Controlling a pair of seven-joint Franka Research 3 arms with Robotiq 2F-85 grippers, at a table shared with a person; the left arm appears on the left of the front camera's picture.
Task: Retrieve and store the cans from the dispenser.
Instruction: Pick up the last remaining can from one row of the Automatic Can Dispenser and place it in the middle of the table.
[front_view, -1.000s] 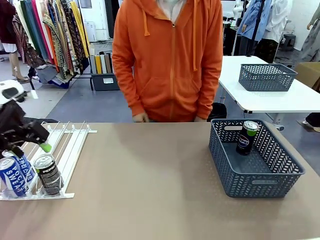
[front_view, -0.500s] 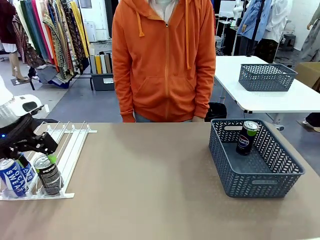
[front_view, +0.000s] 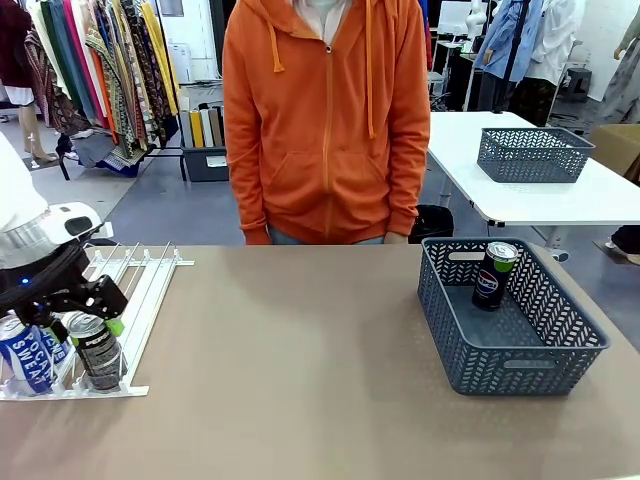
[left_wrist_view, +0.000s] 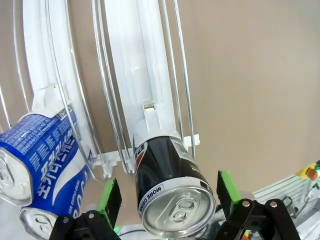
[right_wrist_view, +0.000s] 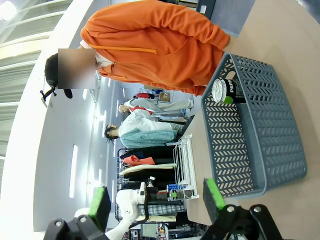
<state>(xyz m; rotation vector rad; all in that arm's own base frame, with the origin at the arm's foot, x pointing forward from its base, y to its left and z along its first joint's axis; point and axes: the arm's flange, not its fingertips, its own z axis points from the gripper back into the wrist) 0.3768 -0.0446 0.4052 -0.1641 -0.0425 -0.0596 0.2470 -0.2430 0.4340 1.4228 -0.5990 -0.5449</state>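
Observation:
The white-railed dispenser (front_view: 140, 285) lies at the table's left end. At its low end stand a black can (front_view: 97, 352) and blue-and-white cans (front_view: 25, 355). My left gripper (front_view: 82, 322) hangs over the black can (left_wrist_view: 172, 192), open, its green pads (left_wrist_view: 110, 197) on either side of the can's top without touching it. In the left wrist view a blue-and-white can (left_wrist_view: 42, 150) lies in the lane beside it. Another dark can (front_view: 495, 275) stands in the grey basket (front_view: 520, 365). My right gripper (right_wrist_view: 156, 197) is open and holds nothing, near the basket (right_wrist_view: 260, 150).
A person in an orange hoodie (front_view: 325, 120) stands at the far edge of the table, hands low at its edge. The brown tabletop (front_view: 300, 370) lies bare between dispenser and basket. A second grey basket (front_view: 533, 153) sits on a white table behind.
My left gripper has moved down and to the right, from above the blue-and-white cans to straddling the black can. The person has shifted slightly to the left.

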